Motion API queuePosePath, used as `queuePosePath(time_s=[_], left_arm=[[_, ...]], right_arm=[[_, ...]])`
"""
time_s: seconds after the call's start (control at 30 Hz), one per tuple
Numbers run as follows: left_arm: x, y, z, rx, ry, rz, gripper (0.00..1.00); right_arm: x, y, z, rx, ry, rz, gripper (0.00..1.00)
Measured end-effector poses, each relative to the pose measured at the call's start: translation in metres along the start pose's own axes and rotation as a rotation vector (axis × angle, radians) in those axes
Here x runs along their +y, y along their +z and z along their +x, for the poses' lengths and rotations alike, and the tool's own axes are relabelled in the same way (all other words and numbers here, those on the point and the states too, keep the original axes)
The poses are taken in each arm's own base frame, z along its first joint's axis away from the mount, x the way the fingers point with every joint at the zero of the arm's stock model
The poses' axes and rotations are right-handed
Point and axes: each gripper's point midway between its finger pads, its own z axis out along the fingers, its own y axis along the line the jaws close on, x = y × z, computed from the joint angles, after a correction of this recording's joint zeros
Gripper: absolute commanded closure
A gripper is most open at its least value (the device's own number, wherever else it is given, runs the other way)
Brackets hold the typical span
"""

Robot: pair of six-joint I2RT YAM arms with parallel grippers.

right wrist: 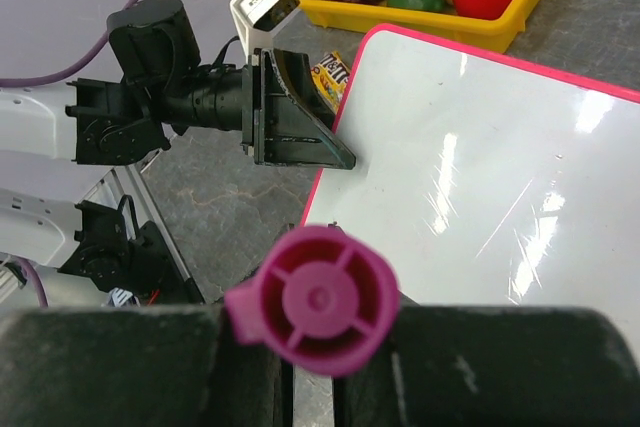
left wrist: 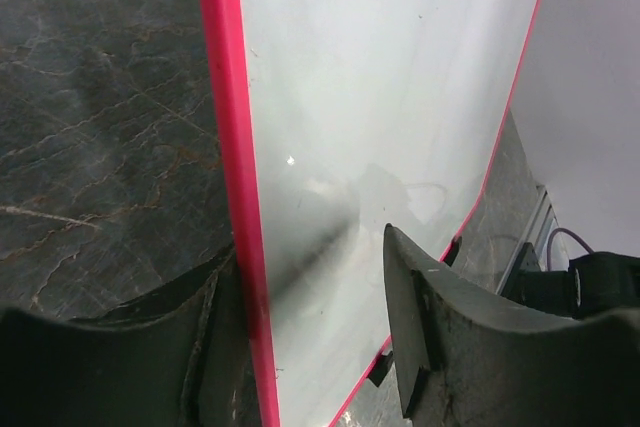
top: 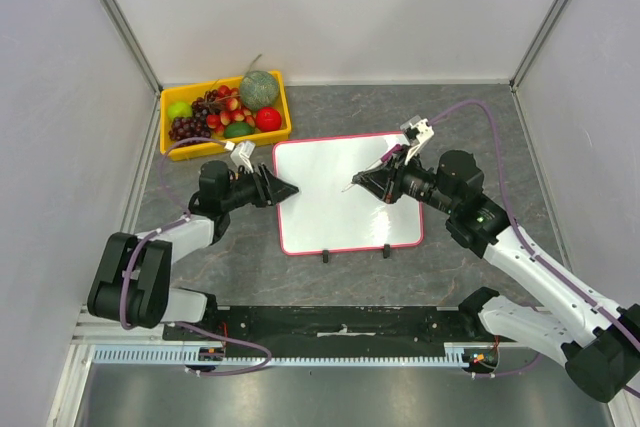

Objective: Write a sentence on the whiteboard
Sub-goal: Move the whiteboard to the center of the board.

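Note:
The whiteboard [top: 340,197] stands at a slant mid-table, its pink-red rim and black feet showing. Its face is blank in every view, and no sentence shows on it. My left gripper [top: 287,190] is open at the board's left rim. In the left wrist view [left wrist: 300,267] one finger sits outside the rim [left wrist: 232,147] and the other over the white face. My right gripper [top: 385,183] is shut on a magenta marker [top: 362,178], held tilted above the board's right half. The right wrist view shows the marker's round rear end [right wrist: 320,299] between the fingers [right wrist: 130,367]. The marker's tip is hidden there.
A yellow tray [top: 168,107] of fruit stands behind the board's left corner; it also shows in the right wrist view [right wrist: 430,25]. A small yellow candy packet [right wrist: 335,72] lies by the left gripper. White walls enclose the grey table [top: 470,117].

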Motion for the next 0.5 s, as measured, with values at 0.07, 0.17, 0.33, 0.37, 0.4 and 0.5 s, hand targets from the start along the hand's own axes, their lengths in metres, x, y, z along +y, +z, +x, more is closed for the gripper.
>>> queuePosePath(time_s=[0.07, 0.17, 0.33, 0.37, 0.4, 0.5], left_arm=[[-0.002, 0.001, 0.002, 0.002, 0.009, 0.024, 0.46], [-0.001, 0.003, 0.007, 0.010, 0.013, 0.045, 0.54], [0.003, 0.002, 0.020, 0.029, 0.006, 0.070, 0.71], [0.001, 0.001, 0.021, 0.030, 0.006, 0.086, 0.76], [-0.002, 0.000, 0.021, 0.029, 0.010, 0.101, 0.82], [-0.007, -0.001, 0.022, 0.024, 0.030, 0.136, 0.96]], right_arm=[[0.000, 0.000, 0.002, 0.005, 0.002, -0.001, 1.00], [-0.001, 0.000, 0.003, 0.008, 0.004, -0.001, 1.00], [-0.003, 0.003, 0.007, 0.023, 0.011, -0.001, 1.00], [-0.003, 0.003, 0.007, 0.026, 0.013, -0.003, 1.00], [-0.003, 0.003, 0.008, 0.028, 0.013, -0.005, 1.00], [-0.003, 0.003, 0.009, 0.031, 0.013, -0.009, 1.00]])
